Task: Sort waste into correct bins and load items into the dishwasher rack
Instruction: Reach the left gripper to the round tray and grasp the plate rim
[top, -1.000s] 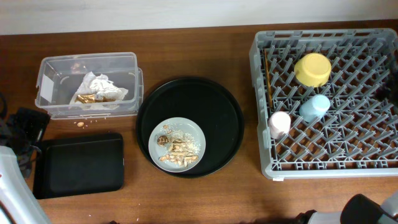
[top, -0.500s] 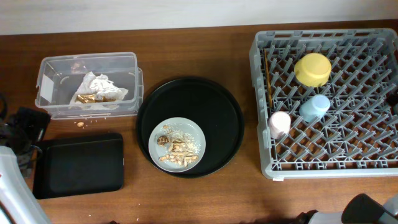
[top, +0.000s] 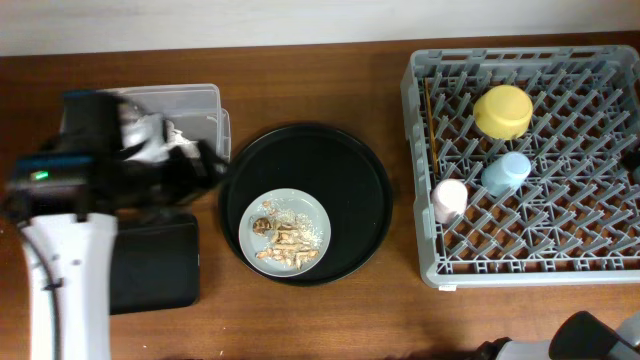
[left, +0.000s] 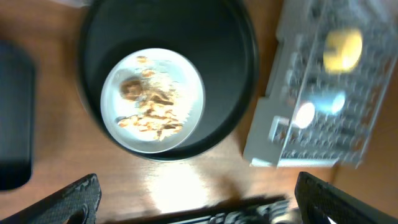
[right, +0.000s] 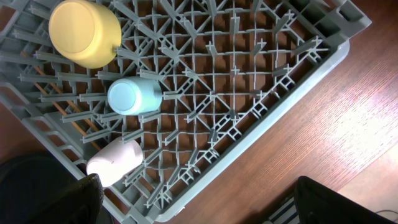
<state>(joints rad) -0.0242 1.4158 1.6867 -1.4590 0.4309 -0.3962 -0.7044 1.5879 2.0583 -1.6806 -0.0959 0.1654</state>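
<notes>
A pale grey-blue plate holding rice and brown food scraps lies in the round black tray. My left arm reaches over the clear tub, hiding most of the white napkin. My left gripper is open, high above the table just short of the plate. The grey dishwasher rack holds a yellow bowl, blue cup, pink cup and chopsticks. My right gripper hangs open over the rack's corner, empty.
The round black tray sits mid-table between the tub and the rack. A shallow black rectangular tray lies at front left, partly under my left arm. Bare wooden table runs along the front edge.
My left arm has swung in from the left edge and now covers the tub and part of the rectangular tray. The right gripper and the rack's contents have stayed put.
</notes>
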